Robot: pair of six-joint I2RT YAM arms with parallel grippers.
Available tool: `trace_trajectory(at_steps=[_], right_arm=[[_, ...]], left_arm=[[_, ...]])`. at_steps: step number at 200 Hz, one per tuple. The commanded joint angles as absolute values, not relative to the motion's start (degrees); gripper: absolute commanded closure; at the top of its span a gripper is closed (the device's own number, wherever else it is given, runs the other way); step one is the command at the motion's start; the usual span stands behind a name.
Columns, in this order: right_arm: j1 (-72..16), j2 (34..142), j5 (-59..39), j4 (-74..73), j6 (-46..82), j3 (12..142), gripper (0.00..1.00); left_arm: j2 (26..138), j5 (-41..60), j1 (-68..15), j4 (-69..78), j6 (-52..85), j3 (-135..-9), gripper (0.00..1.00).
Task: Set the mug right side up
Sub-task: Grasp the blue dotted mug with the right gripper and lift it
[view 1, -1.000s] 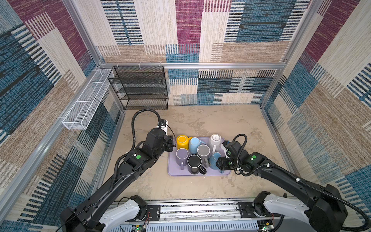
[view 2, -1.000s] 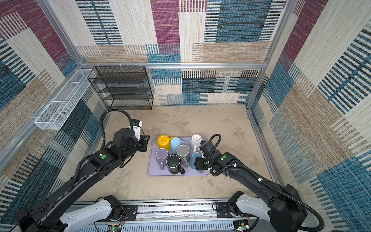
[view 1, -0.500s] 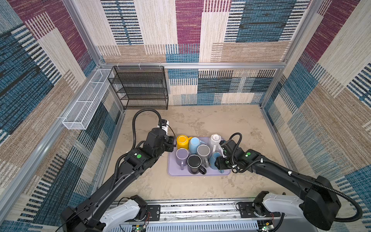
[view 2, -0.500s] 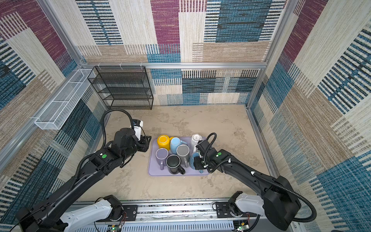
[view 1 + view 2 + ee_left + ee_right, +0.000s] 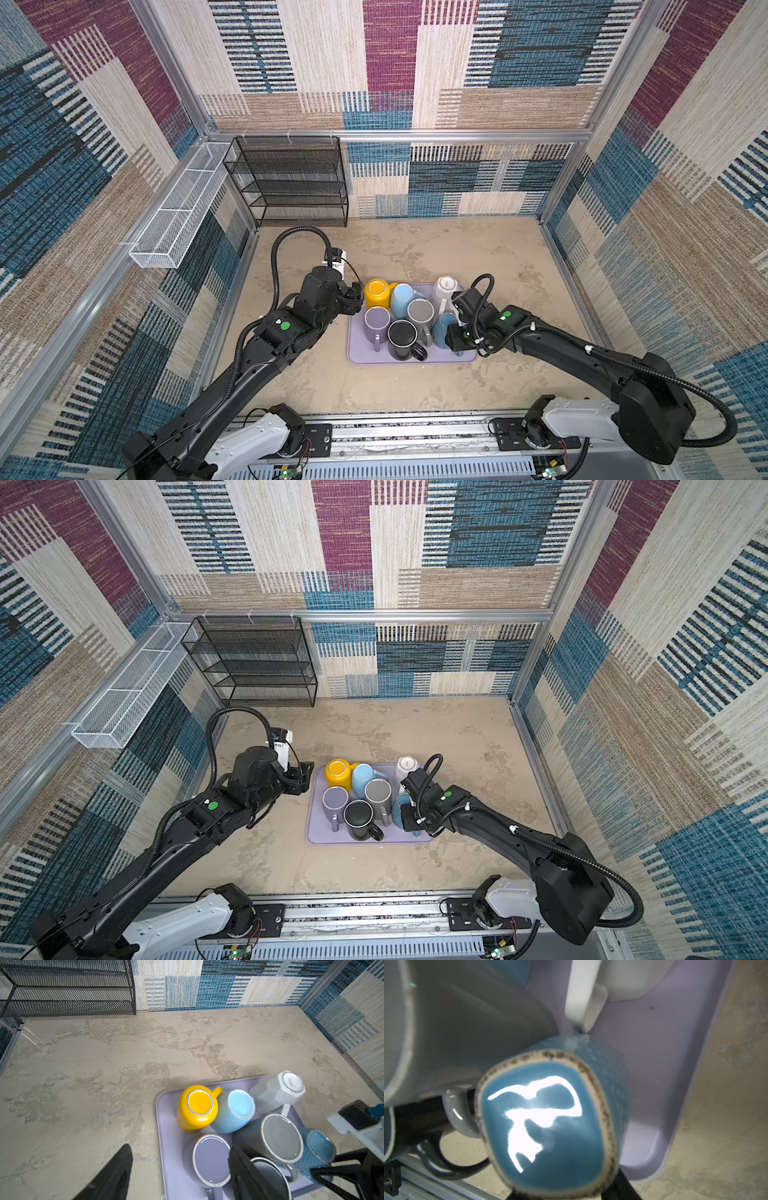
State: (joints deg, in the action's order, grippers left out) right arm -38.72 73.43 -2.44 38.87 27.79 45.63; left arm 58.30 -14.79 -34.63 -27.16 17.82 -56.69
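The teal mug (image 5: 546,1126) stands base up near the right front corner of the lilac tray (image 5: 411,360); its base is a glossy rounded square ringed by speckled bare clay, its wall dimpled; it touches the grey mug (image 5: 419,311), and the handle of the faceted white mug (image 5: 444,289) is just beside it; the right pincer (image 5: 452,337) straddles it, black fingers on either side, though I cannot tell whether they clamp it; the yellow mug (image 5: 376,291), pale blue mug (image 5: 403,297) and lilac mug (image 5: 376,322), all round, crowd the smooth tray, base up too; the left pincer (image 5: 179,1151) hangs empty with its jaws spread wide over the tray's left edge; the tabletop (image 5: 415,249) is mottled beige, stone-like; a black mesh shelf (image 5: 291,183) stands at the back wall.
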Motion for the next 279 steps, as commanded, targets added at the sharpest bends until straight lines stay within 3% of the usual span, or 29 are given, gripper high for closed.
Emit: trace_trajectory(at_steps=[1, 121, 219, 279], right_arm=[[-38.9, 74.0, -0.9, 38.7, 27.8, 46.5, 0.61], [-39.2, 74.5, 0.2, 42.2, 26.7, 49.0, 0.81], [-39.1, 70.7, -1.2, 42.7, 24.9, 51.3, 1.0], [-39.1, 69.6, -2.0, 40.7, 23.7, 49.6, 1.0]], left_arm=[[58.7, -14.7, -34.5, -28.1, 17.1, -57.0, 0.31], [60.9, -12.2, -34.4, -28.2, 18.0, -57.5, 0.29], [63.6, -9.1, -33.9, -29.2, 19.1, -60.1, 0.35], [63.9, -8.0, -33.7, -29.2, 19.1, -60.4, 0.36]])
